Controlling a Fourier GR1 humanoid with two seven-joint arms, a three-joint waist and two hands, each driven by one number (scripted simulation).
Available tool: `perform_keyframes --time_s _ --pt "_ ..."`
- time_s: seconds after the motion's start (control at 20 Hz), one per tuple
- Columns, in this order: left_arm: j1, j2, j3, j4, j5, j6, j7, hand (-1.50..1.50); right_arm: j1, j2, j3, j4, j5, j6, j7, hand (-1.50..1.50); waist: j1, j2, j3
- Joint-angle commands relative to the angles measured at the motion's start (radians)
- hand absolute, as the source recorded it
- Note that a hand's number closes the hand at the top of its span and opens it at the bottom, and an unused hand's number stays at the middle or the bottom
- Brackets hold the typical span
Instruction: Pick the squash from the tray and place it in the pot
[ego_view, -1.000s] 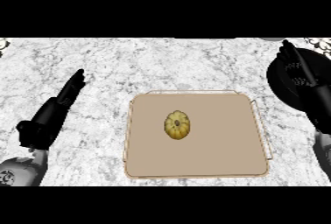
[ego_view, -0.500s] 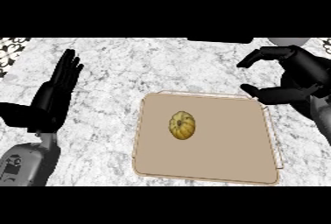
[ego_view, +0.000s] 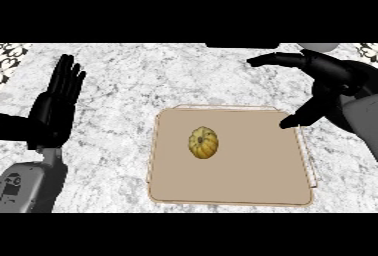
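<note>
A small yellow ribbed squash (ego_view: 203, 143) lies on the tan tray (ego_view: 251, 180), left of the tray's middle. My right hand (ego_view: 325, 80) hangs open above the tray's far right corner, thumb pointing down at the tray's edge and fingers spread toward the left. It touches nothing. My left hand (ego_view: 55, 105) rests open at the left side of the counter, fingers straight and pointing up. The pot is the round black thing at the right, partly hidden under my right hand.
The counter (ego_view: 148, 75) is white and grey marble. A patterned strip (ego_view: 11, 60) runs along its far left edge. A pale round object (ego_view: 319, 46) peeks in at the top right, behind my right hand.
My right hand has moved down and left toward the tray's far right corner, fingers opening wider. The left hand turned its flat palm more upright. The view shifted slightly, and the squash has not moved on the tray.
</note>
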Motion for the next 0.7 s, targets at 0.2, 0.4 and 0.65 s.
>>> perform_keyframes --time_s 0.2,0.4,0.65 --pt "0.029 -0.011 0.023 0.024 0.006 -0.011 -0.027 0.0 -0.106 -0.009 0.163 -0.064 0.187 0.129 0.126 -1.5 -0.018 -0.008 -0.001" --pt "0.044 -0.023 0.006 -0.024 -0.014 0.003 -0.003 0.0 -0.155 0.062 0.179 -0.096 0.201 0.212 0.249 -1.5 -0.019 -0.01 0.0" --pt "-0.015 0.005 0.041 0.013 -0.013 -0.021 0.014 0.0 -0.185 0.174 0.19 -0.079 0.259 0.249 0.389 -1.5 -0.021 -0.007 0.0"
